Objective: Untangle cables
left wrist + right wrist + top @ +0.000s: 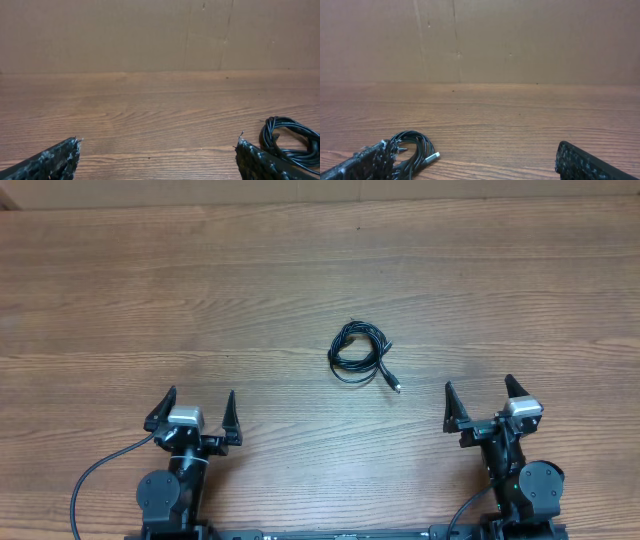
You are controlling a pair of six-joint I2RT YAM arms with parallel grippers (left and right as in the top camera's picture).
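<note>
Both sets of jaws gape wide and empty, well short of the cables (358, 352); pinching every strand together could tighten the tangle.

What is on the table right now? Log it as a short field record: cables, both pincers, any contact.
cables: one small coiled black bundle, lying flat mid-table
plug end: trails out of the coil toward the right arm's side
left pincer: open, empty, held well above the table near its edge
right pincer: open, empty, the closer of the two to the coil
contact: none; both pincers are apart from the cables
table: bare wood
</note>
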